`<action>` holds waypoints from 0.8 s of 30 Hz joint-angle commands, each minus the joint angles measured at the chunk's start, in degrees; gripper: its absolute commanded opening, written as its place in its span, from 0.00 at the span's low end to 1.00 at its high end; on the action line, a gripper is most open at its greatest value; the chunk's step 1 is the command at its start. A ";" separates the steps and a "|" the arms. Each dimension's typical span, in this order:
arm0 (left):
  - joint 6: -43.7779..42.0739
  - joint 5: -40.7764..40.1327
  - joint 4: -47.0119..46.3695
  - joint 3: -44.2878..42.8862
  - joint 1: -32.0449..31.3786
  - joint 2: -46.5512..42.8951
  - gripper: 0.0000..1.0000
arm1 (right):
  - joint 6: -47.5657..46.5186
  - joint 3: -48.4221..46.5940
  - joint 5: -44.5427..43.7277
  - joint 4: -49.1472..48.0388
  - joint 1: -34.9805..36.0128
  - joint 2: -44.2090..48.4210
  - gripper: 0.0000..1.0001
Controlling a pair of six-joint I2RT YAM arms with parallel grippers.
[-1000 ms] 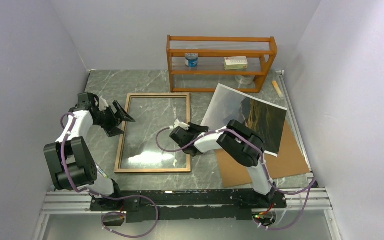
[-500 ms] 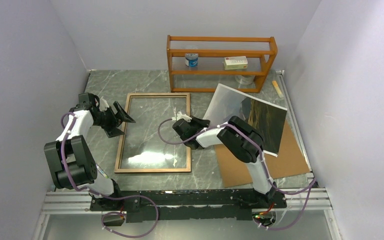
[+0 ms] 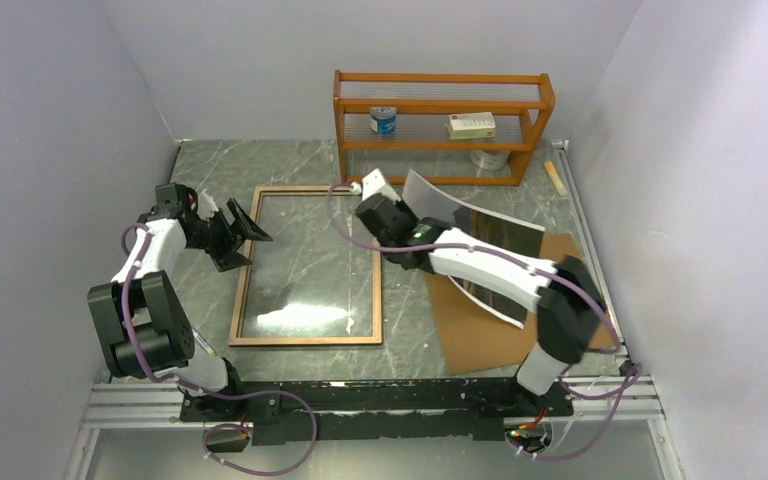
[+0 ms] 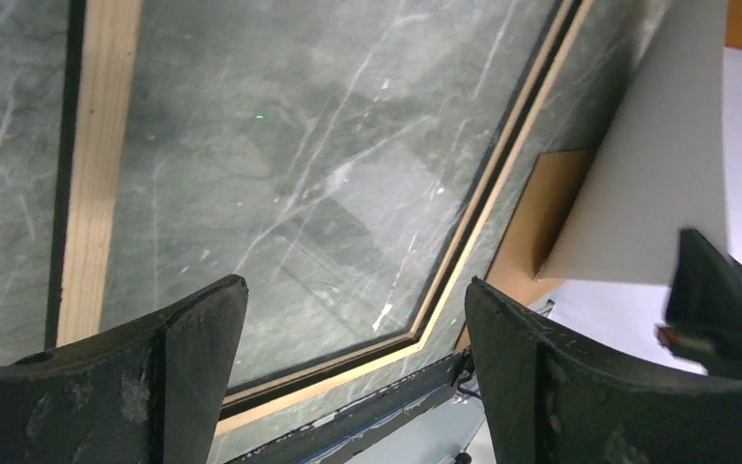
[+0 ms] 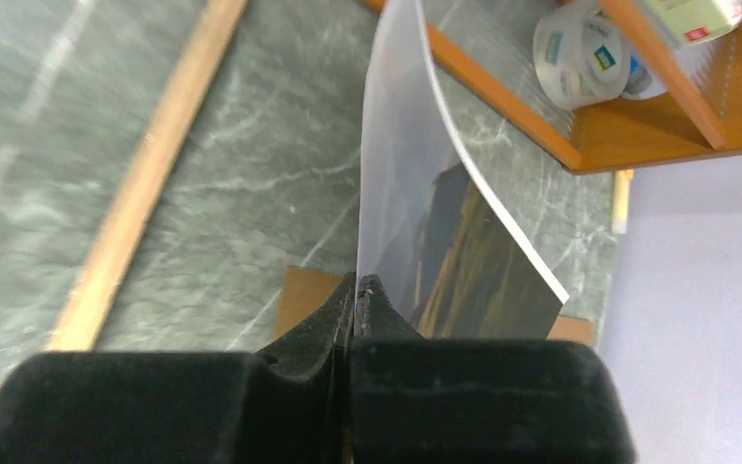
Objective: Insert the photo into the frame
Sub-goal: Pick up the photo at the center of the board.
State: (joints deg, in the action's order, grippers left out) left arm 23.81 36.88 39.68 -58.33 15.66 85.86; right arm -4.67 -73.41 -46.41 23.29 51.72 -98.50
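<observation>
The frame (image 3: 305,340) lies flat on the marble table with its light wood back up and its glass showing; it also shows in the left wrist view (image 4: 97,145) and the right wrist view (image 5: 145,184). My right gripper (image 3: 407,232) is shut on the left edge of the photo (image 3: 460,205), holding it bent and raised just right of the frame's far right corner. The wrist view shows the jaws pinched on the sheet (image 5: 357,285), its picture side (image 5: 464,261) facing right. My left gripper (image 3: 250,232) hovers open and empty over the frame's left rail (image 4: 353,300).
A brown cardboard backing sheet (image 3: 480,340) lies right of the frame, under the photo. An orange-brown shelf rack (image 3: 440,125) stands at the back with a can (image 3: 384,120), a box (image 3: 472,125) and a tape roll (image 3: 488,158). A small wooden piece (image 3: 556,178) lies at the far right.
My right arm has stretched out and carried the photo's held edge up and back toward the frame's far right corner; the photo now curves more. The left gripper has barely moved.
</observation>
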 commanded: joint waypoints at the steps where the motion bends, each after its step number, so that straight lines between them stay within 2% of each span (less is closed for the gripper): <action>1: 1.01 6.18 -3.83 -3.37 0.21 -2.43 0.88 | 8.62 -5.31 10.67 11.84 -0.76 9.91 0.00; 5: 2.43 9.71 -7.51 -4.86 -0.45 -4.08 0.89 | 10.89 -11.13 18.86 14.86 -2.40 16.32 0.00; 10: 2.54 12.56 -11.27 -7.40 -1.39 -7.08 0.89 | 11.74 -19.48 34.49 15.49 -5.41 21.26 0.00; 17: 5.17 22.55 -24.67 -6.79 -1.47 -16.51 0.92 | 12.36 -34.62 52.05 18.50 -6.37 20.16 0.00; 21: 7.59 20.56 -28.67 -6.41 -1.49 -22.46 0.94 | 14.47 -40.94 59.83 17.73 -6.37 19.12 0.00; 24: 8.18 20.94 -28.20 -7.14 -1.49 -24.18 0.94 | 15.90 -44.74 65.60 16.28 -6.39 18.48 0.00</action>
State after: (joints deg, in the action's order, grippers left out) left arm 29.95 55.00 15.94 -63.79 14.35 64.07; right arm 8.47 -113.36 8.01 41.50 45.34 -79.20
